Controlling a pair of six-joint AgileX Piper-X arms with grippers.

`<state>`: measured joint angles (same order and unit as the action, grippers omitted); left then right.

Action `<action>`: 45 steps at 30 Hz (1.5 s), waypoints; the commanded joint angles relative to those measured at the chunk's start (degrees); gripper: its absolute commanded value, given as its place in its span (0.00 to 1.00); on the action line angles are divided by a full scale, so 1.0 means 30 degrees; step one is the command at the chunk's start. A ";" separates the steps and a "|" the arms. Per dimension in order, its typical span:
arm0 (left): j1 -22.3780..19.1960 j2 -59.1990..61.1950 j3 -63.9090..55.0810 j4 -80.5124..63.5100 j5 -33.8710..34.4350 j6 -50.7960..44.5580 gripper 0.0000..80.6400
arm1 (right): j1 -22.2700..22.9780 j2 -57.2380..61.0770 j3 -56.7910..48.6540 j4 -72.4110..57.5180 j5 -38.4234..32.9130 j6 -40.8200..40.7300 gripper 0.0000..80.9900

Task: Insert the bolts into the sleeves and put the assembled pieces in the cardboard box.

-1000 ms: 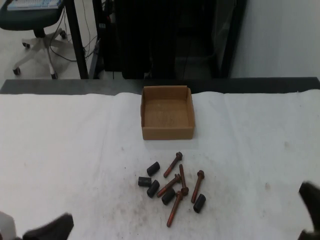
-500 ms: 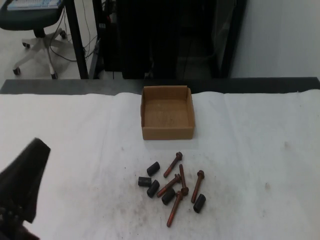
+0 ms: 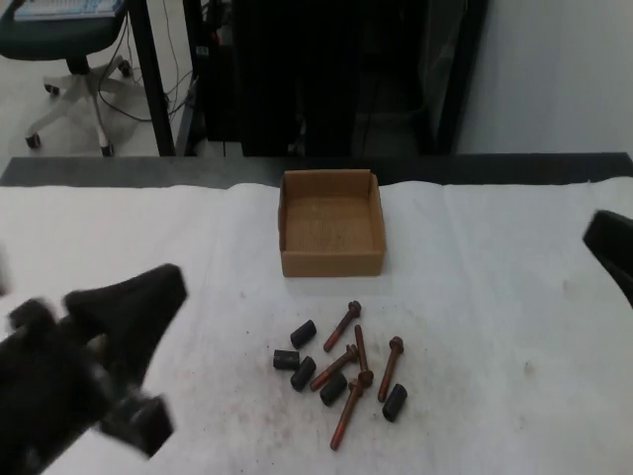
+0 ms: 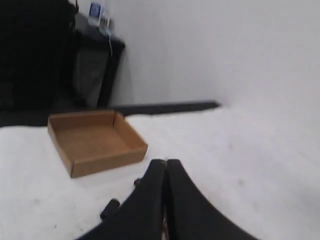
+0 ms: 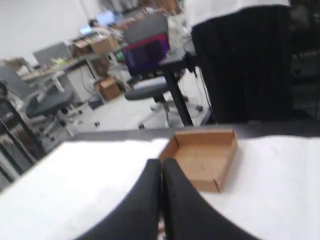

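**Both tools empty with fingers pressed together; parts loose, cardboard box unfilled.**

Hazards: the surface carries a white cloth, and a low sweep by either arm is likely to drag the cloth and shift everything on it. The cardboard box looks light, so a tool catching its wall would probably push it toward the far edge just behind it. The bolts lie crossed and touching among the sleeves; a grasp may lift two or roll a sleeve away. The left tool and right tool must open before any pick. Clearance: wide bare cloth lies on both sides of the pile, and the box sits just beyond it.
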<state>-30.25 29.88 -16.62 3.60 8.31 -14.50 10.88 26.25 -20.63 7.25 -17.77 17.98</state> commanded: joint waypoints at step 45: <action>-0.2039 2.9654 -2.4533 1.4058 -0.0857 1.0147 0.46 | -0.0074 1.0973 -0.7328 0.7087 0.0240 -0.2503 0.01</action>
<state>-36.18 118.53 -89.60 45.64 7.15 15.41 10.88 59.24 -41.90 28.36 -16.56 10.76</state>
